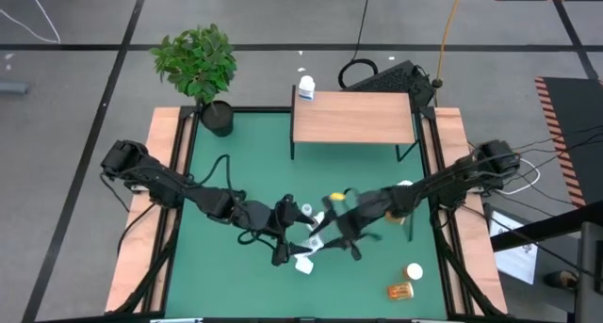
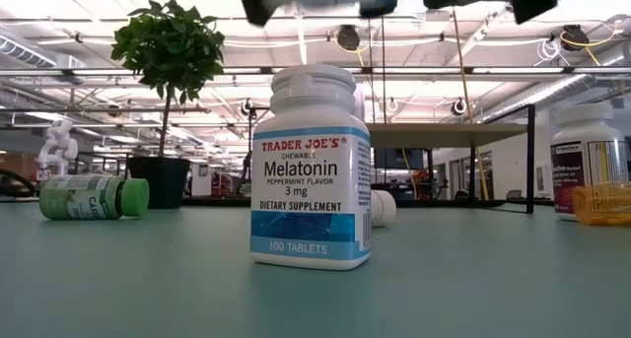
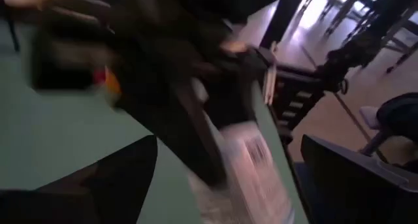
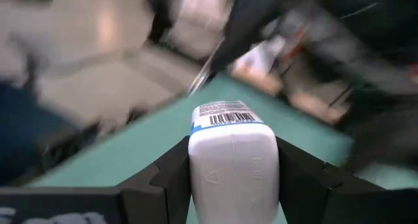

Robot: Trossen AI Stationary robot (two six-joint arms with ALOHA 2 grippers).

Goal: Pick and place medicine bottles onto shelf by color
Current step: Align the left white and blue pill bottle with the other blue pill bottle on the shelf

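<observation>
My right gripper (image 4: 233, 185) is shut on a white medicine bottle (image 4: 233, 152) above the middle of the green mat (image 1: 236, 163). My left gripper (image 1: 285, 234) stands just left of it, open, its fingers wide apart and holding nothing. In the left wrist view the same bottle (image 3: 251, 165) shows in front of my left fingers, held by the other arm. A white Melatonin bottle (image 2: 311, 166) stands upright on the mat below both grippers. The shelf (image 1: 353, 118) stands at the mat's far edge, with one white bottle (image 1: 306, 88) at its far left corner. My right gripper pinches the white bottle between its two fingers, one on each opposite side of the body (image 4: 196, 178). The fingers come nearly level from the table's right, and the bottle lies along them. Its barcode label (image 4: 225, 113) faces up, and the bottle is clear of the mat.
A green-capped bottle (image 2: 94, 197) lies on its side at the left. A white bottle (image 2: 587, 170) and an amber one (image 2: 603, 205) are at the right, with amber bottles (image 1: 405, 283) near the front right. A potted plant (image 1: 200, 73) stands at the far left corner.
</observation>
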